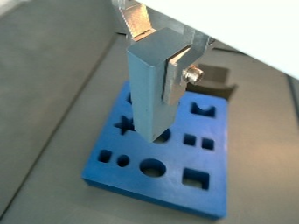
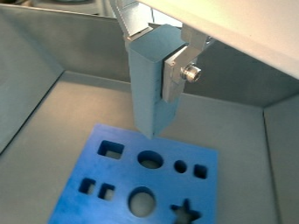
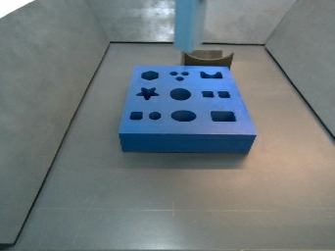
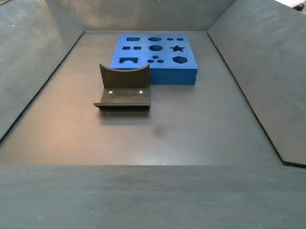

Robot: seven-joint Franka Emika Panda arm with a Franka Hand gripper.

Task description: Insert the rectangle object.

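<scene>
Rectangle object (image 1: pixel 152 87) is pinched upright in the gripper (image 1: pixel 163 48), hanging above the blue block (image 3: pixel 187 137); in a side view the rectangle object (image 3: pixel 187 25) sits over the block's far edge. You've got the grasp and lift done; alignment, descent and insertion look left. I can't tell which hole matches. Nearby: a small brown curved piece (image 3: pixel 206 57) behind the block. Nothing blocks the drop.

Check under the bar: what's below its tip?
The bar, held upright in the gripper, hangs over the blue block. In both wrist views its tip covers the spot directly beneath, so which hole it faces can't be told.
</scene>
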